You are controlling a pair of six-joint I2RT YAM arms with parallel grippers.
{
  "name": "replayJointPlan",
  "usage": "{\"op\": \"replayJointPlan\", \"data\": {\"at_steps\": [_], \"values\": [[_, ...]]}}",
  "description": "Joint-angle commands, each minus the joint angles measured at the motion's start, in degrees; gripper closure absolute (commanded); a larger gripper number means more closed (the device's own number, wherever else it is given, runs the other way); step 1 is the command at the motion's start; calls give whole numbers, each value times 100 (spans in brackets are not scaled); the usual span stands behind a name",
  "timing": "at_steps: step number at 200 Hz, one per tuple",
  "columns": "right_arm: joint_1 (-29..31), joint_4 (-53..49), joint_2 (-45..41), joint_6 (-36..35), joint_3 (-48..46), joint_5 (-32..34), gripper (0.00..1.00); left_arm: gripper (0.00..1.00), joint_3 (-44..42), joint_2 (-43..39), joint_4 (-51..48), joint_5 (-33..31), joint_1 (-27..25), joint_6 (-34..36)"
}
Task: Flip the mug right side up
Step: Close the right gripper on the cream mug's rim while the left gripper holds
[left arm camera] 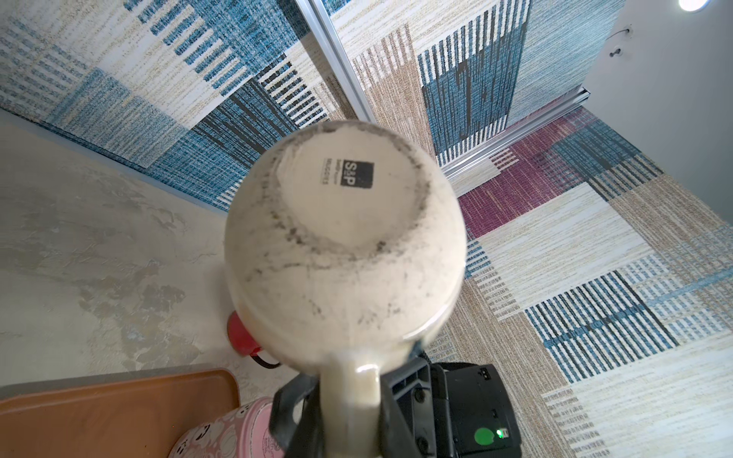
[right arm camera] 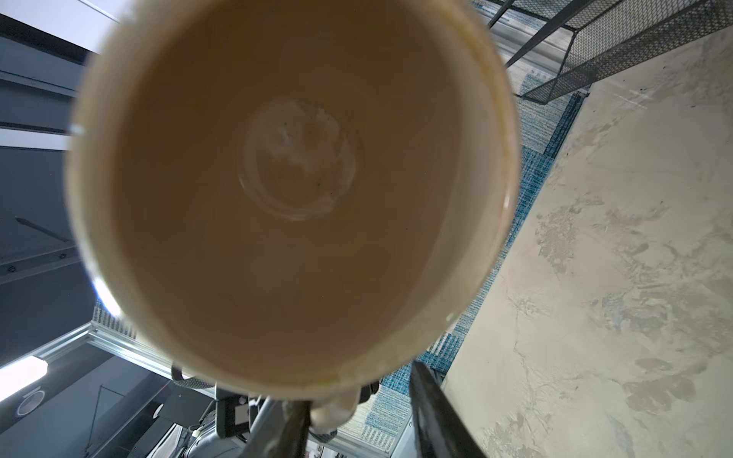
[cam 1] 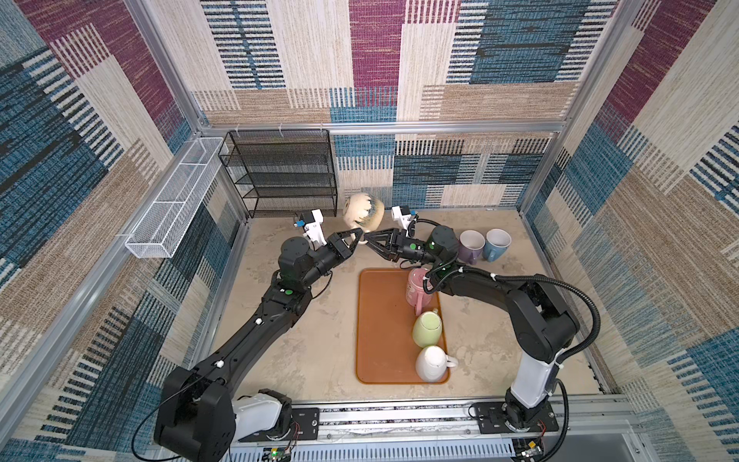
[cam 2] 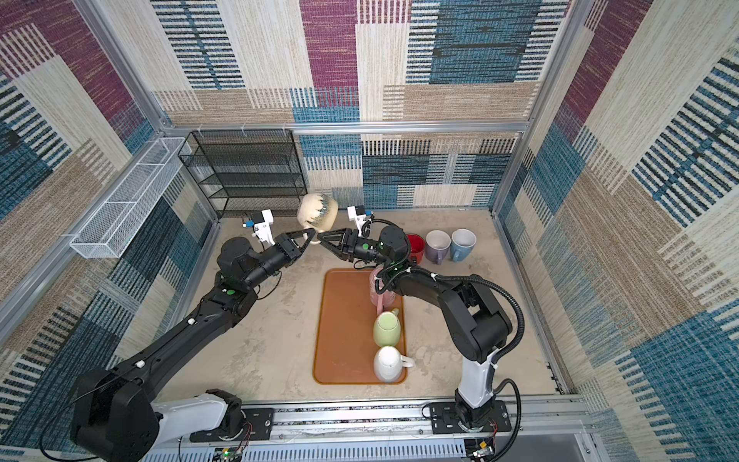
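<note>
Mug status, please: the cream, round-bellied ceramic mug [cam 1: 364,211] with the blue-grey streaked band, where is it?

Operator: Starting at my left gripper [cam 1: 357,236]: it's clamped tight on the mug's handle [left arm camera: 357,390], which the left wrist view shows pinched between the jaws. My right gripper [cam 1: 371,239] meets it almost tip to tip. Its fingers [right arm camera: 436,412] stand apart on either side of the handle, not gripping as far as I can see. The mug hangs in the air on its side, near the black wire-mesh shelf rack [cam 1: 280,172], above the mottled beige table [cam 1: 320,352].

Desk: How far along?

Operator: About halfway, I judge. It's off its mouth but not upright. The rest of the turn and the set-down remain, perhaps beside the lilac mug [cam 1: 471,244] and blue mug [cam 1: 496,242] standing mouth-up on the right.

Desk: What do the views add?

Operator: The left wrist view gives me the stamped base [left arm camera: 347,174]. The right wrist view looks straight into the bare interior [right arm camera: 293,190]. Neither shows from above. A red mug [cam 2: 416,244] beside the lilac one appears in a top view, partly behind my right arm.
</note>
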Motion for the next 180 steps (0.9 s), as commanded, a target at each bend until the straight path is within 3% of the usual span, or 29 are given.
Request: {"op": "replayJointPlan", "data": {"at_steps": [1,89,180], "values": [[12,263,60,155,84,108,59,100,111,-5,917,166,-6,-35],[58,594,212,446,247,275,66,100,-11,180,1334,191,-11,-218],[57,741,176,496,171,379,98,100,-258,256,1525,220,-16,-324]]}}
